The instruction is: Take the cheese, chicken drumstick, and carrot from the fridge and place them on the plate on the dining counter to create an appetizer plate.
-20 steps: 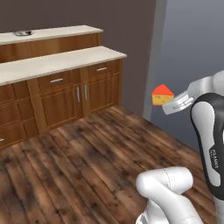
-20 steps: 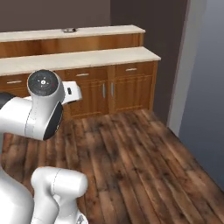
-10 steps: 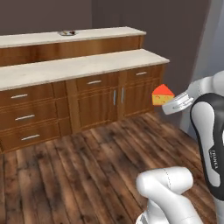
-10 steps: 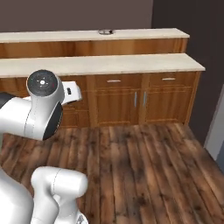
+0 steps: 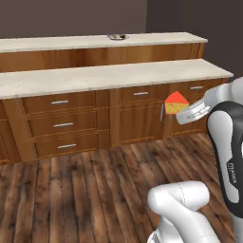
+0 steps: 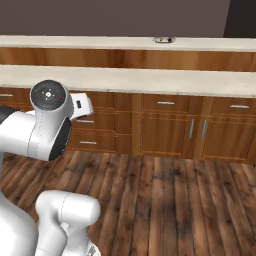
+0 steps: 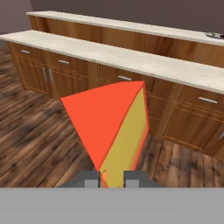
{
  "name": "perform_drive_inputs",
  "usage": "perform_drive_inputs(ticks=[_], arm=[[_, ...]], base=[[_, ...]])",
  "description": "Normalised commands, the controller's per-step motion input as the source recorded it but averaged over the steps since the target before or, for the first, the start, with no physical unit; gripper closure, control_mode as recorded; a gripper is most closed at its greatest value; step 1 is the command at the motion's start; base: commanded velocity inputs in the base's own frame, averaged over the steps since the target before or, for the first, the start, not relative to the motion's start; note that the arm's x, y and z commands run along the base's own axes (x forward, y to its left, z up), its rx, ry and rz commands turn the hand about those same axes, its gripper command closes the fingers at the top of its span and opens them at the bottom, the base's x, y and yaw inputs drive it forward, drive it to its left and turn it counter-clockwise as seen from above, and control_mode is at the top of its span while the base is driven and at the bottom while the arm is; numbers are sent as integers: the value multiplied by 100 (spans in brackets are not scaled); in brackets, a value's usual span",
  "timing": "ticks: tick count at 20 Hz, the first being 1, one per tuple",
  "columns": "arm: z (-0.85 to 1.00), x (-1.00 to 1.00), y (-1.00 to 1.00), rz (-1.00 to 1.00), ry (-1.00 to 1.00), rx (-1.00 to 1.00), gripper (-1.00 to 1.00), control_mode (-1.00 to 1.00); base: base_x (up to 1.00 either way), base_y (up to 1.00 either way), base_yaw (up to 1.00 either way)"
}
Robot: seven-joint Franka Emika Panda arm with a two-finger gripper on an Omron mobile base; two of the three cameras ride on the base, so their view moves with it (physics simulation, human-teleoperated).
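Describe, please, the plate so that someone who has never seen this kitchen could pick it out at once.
Start at the long wood-panelled dining counter with its two pale stone tiers. Look along the higher back tier; right of its middle in the left base view sits the plate, a small, round, shallow dish. It is the one object on that surface, with something small and dark lying on it.
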Motion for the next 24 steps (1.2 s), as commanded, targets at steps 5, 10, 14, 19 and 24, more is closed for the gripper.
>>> perform_drive_inputs(ticks=[5,10,14,19,24], arm=[[0,0,0,0,0,0,100,100],[0,0,0,0,0,0,100,100],[0,0,0,0,0,0,100,100],[0,0,0,0,0,0,100,100],[0,0,0,0,0,0,100,100]], base=[[61,0,37],[62,0,39],[65,0,42],[66,0,43],[69,0,44]])
